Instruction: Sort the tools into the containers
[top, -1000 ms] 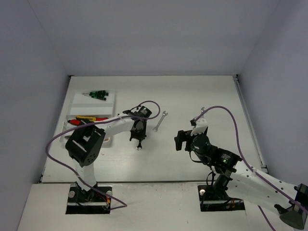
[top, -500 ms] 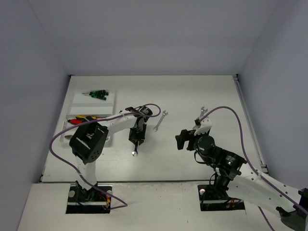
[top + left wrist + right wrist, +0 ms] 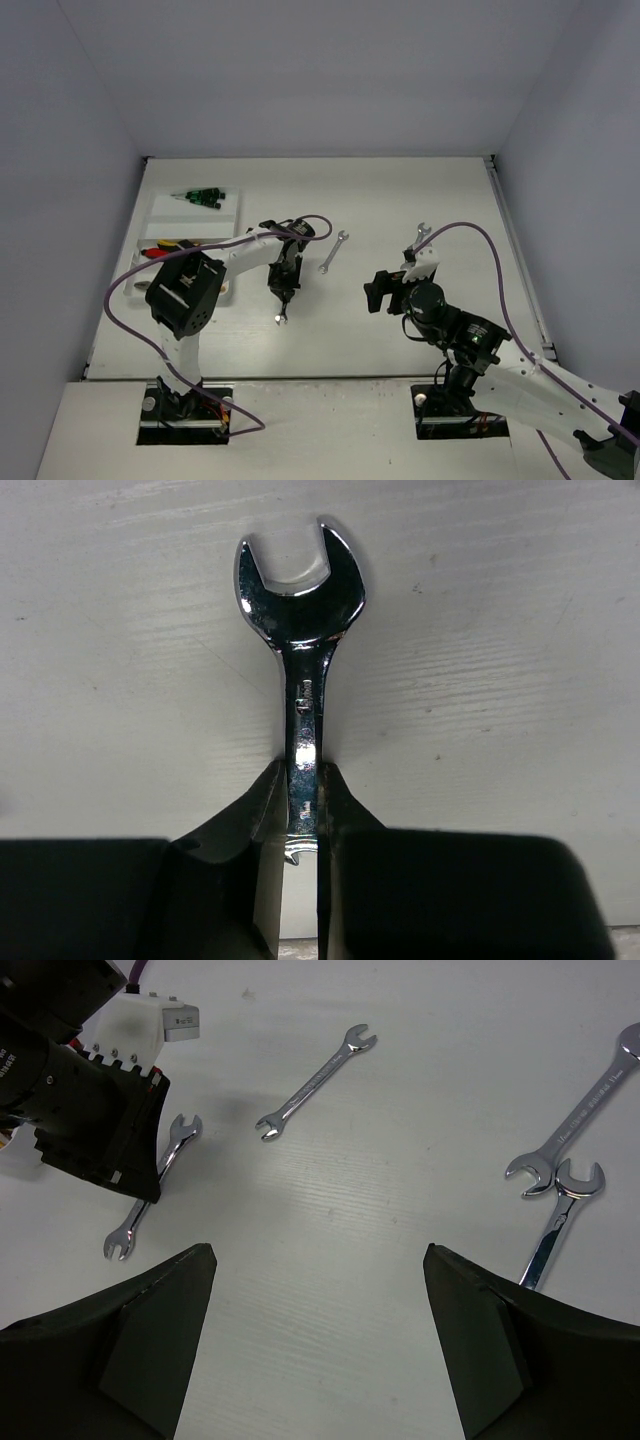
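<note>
While flat on table [image 3: 500,630], wrench [image 3: 302,680] between left fingers [image 3: 232,832]

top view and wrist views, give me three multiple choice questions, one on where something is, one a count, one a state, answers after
1. Where do the green screwdrivers lie?
A on the bare table
B in the far compartment of the tray
C between the two arms

2. How many wrenches show in the right wrist view?
A two
B four
C six

3. What state is the left gripper in?
A wide open
B shut on pliers
C shut on a wrench

Answers:
1 B, they sit in the tray section farthest from the arms.
2 B, one at the left gripper, one mid-table, two near the right edge.
3 C, its fingers pinch the silver shaft from both sides.
</note>
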Robot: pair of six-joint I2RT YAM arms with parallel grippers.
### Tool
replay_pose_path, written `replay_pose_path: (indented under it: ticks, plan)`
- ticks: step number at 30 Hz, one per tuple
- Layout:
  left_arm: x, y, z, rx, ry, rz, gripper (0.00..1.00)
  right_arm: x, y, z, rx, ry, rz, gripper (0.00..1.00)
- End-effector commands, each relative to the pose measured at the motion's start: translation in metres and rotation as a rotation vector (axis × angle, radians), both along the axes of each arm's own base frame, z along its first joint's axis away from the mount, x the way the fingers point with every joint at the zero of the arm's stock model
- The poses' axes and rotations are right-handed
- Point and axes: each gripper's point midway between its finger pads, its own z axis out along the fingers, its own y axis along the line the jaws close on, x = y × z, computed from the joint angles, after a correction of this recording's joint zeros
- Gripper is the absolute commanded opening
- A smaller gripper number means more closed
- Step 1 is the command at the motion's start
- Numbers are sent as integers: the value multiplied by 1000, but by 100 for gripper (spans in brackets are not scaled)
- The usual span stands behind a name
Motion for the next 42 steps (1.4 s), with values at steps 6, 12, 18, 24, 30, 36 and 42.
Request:
replay_pose_path:
  ticks: [6, 12, 18, 24, 30, 36, 42]
  plan:
    - [25, 6, 35, -11, -145, 82, 0, 5, 1, 13, 48, -33, -23, 82]
    - [51, 8, 83, -108, -259, 174, 0, 6, 3, 12, 45, -26, -19, 83]
    - [83, 38, 112, -181, -320, 326, 0, 6, 4, 17, 52, -32, -15, 82]
    - [130, 97, 139, -314, -405, 610, 0, 5, 4, 15, 53, -30, -14, 82]
    - [187, 175, 152, -529, -529, 983, 0, 5, 3, 14, 48, -29, -16, 82]
    - [221, 231, 140, -617, -570, 1209, 0, 6, 3, 9, 35, -23, -21, 83]
    - [228, 261, 116, -572, -544, 1353, 0, 8, 1, 3, 9, -14, -33, 83]
